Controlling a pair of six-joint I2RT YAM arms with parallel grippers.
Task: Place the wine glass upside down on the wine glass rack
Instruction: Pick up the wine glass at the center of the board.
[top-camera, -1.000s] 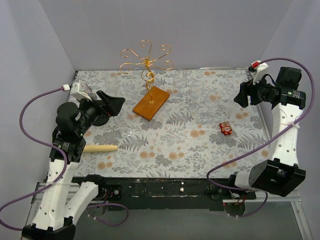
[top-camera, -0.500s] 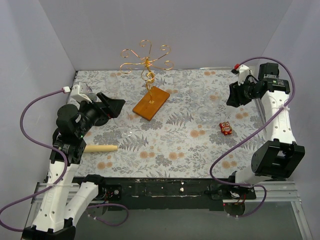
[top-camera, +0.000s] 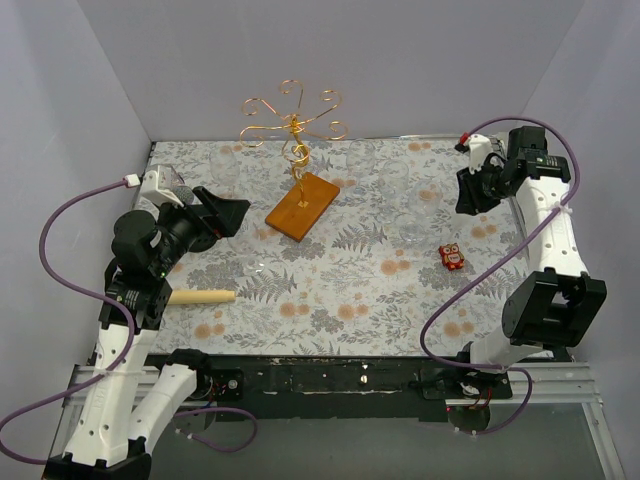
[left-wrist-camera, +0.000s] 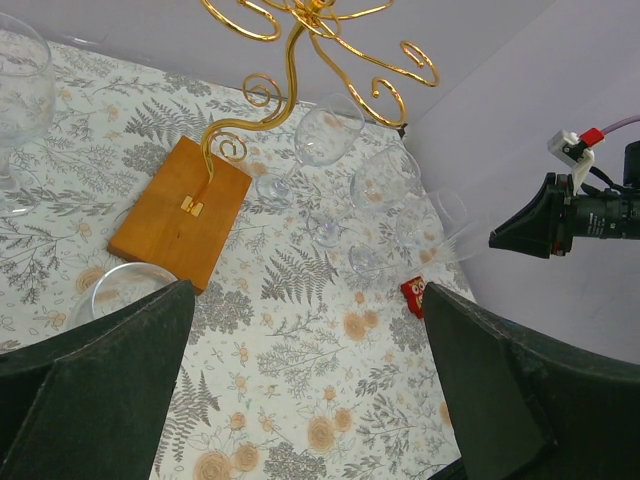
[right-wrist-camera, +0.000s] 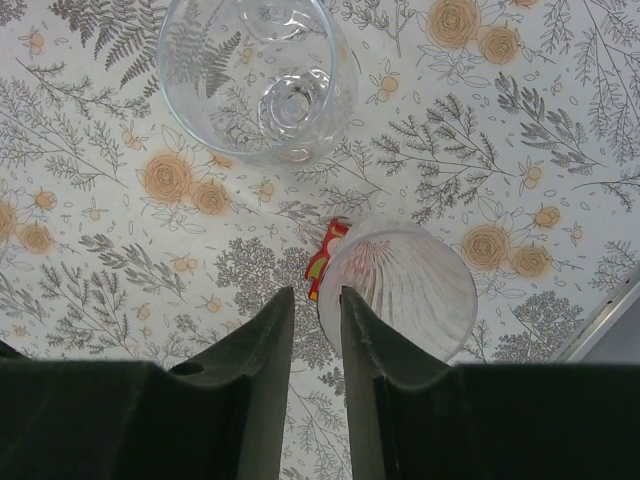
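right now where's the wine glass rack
In the top view the wine glass rack stands toward the back of the table, left of centre, just right of the open left gripper.

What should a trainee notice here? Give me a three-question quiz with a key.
1. What colour is the wine glass rack's flat base?
2. True or false: a wine glass already hangs on the rack.
3. The left end effector is: A wide open; B shut on a glass; C out of view.
Key: 1 orange-brown; 2 false; 3 A.
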